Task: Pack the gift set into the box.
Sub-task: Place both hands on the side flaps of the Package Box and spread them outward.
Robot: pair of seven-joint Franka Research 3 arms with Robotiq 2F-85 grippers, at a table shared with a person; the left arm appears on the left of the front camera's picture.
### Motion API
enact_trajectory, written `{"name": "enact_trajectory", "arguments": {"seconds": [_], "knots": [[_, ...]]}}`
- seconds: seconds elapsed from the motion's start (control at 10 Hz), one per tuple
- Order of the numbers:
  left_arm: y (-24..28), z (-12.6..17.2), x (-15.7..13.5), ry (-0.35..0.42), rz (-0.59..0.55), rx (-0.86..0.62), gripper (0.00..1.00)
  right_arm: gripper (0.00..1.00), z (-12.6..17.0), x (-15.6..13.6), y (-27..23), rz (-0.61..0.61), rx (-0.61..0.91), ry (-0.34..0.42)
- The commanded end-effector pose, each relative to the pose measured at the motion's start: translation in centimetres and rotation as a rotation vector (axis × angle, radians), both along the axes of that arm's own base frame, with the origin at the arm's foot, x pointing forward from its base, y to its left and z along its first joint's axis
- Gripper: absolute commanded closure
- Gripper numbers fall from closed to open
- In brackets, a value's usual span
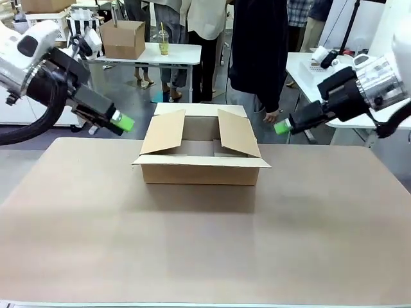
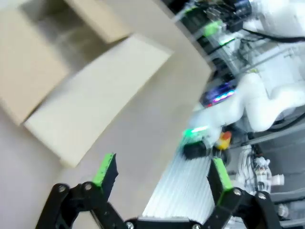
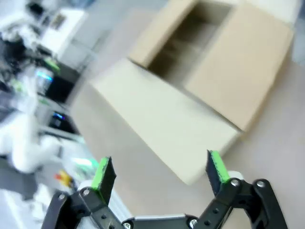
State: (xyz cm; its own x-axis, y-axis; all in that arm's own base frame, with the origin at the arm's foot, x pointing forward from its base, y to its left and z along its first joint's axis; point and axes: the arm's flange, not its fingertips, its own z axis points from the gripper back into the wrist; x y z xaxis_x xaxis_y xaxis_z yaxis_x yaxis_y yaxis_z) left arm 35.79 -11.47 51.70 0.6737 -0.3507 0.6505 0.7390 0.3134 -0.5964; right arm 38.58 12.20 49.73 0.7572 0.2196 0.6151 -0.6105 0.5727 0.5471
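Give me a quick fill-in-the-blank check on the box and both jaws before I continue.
The top flaps of the box are ____. The left jaws and the right jaws each stand open and hold ____. A person stands at the ____ side of the table. Missing words: open; nothing; far.

matt brown cardboard box [image 1: 200, 172], matt tan table [image 1: 192, 244]

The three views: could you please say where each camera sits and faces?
Front view: fixed between the arms, facing across the table at the box and a person; left fingers and right fingers show.
Left wrist view: on the left wrist, looking past open left fingers at the box.
Right wrist view: on the right wrist, past open right fingers.
Shared: all see the box.
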Motion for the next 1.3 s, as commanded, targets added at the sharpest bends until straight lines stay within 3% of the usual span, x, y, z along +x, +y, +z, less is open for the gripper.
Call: {"name": "enact_trajectory", "arguments": {"seconds": [0.0, 0.1, 0.2, 0.3, 0.4, 1.0, 1.2], "knots": [[1.4, -1.5, 2.1, 0.179, -0.006, -0.402, 0.0, 0.0, -0.2, 2.7, -1.5, 0.105, 0.457, 0.041], [2.3, -2.0, 2.5, 0.257, 0.193, -0.395, 0.0, 0.0, -0.3, 3.0, -3.6, 0.07, 0.578, 0.068], [3.4, -2.5, 2.2, 0.302, 0.322, -0.443, 0.0, 0.0, -1.4, 2.9, -4.9, 0.013, 0.564, 0.094], [2.2, -0.5, 1.8, 0.126, 0.049, -0.314, 0.0, 0.0, -2.5, 2.8, -5.3, -0.068, 0.46, 0.114], [2.2, -0.5, 1.8, 0.126, 0.049, -0.314, 0.0, 0.0, 2.2, 1.8, -3.7, 0.035, 0.495, 0.02], [1.6, -0.4, 1.7, 0.149, 0.065, -0.31, 0.0, 0.0, 2.2, 1.8, -3.7, 0.035, 0.495, 0.02], [-2.3, 1.0, 4.7, 0.217, 0.031, -0.127, 0.0, 0.0, 2.2, 1.8, -3.7, 0.035, 0.495, 0.02]]}}
